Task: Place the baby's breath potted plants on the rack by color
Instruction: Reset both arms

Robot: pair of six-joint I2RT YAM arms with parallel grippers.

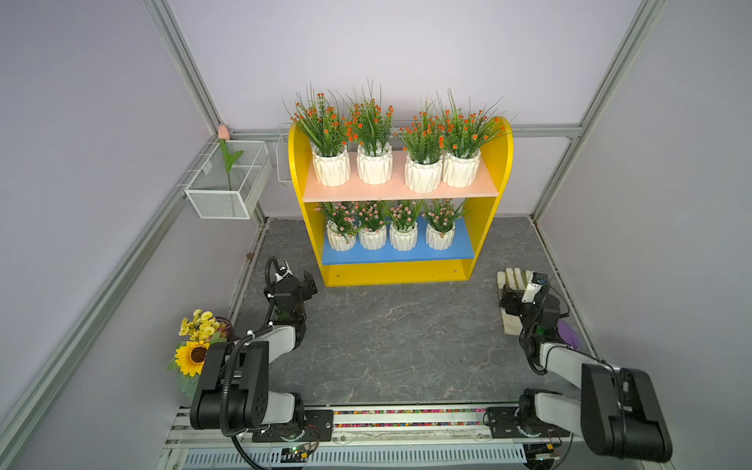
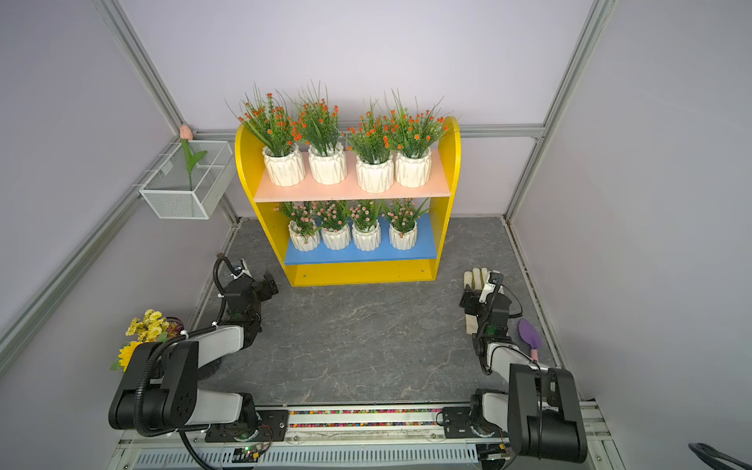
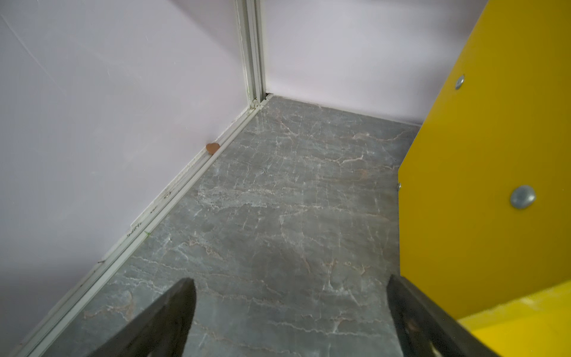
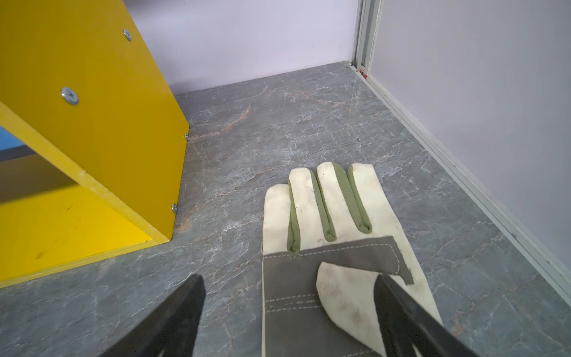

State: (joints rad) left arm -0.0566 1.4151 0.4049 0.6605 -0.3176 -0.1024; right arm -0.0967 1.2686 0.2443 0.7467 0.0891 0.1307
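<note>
Fingers (image 3: pixel 173 318) of left gripper (image 3: pixel 289 279) splayed, empty, beside rack (image 1: pixel 498 162), right gripper (image 4: pixel 289 278) likewise over glove (image 4: pixel 309 201), orange potted plants (image 1: pixel 374 167) on upper board (image 1: pixel 366 191), pink potted plants (image 1: pixel 403 238) on lower board (image 1: pixel 407 256), tulip (image 1: pixel 230 162) in wire basket (image 1: pixel 219 205)

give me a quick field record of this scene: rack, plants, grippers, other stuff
rack: yellow, two boards
upper board: salmon pink, four orange-flowered plants
lower board: blue, four pink-flowered plants
left gripper: open, empty, beside the rack
right gripper: open, empty, above a glove
sorting: looks done, no pot off the rack
extras: bouquet; tulip in mesh basket
</note>
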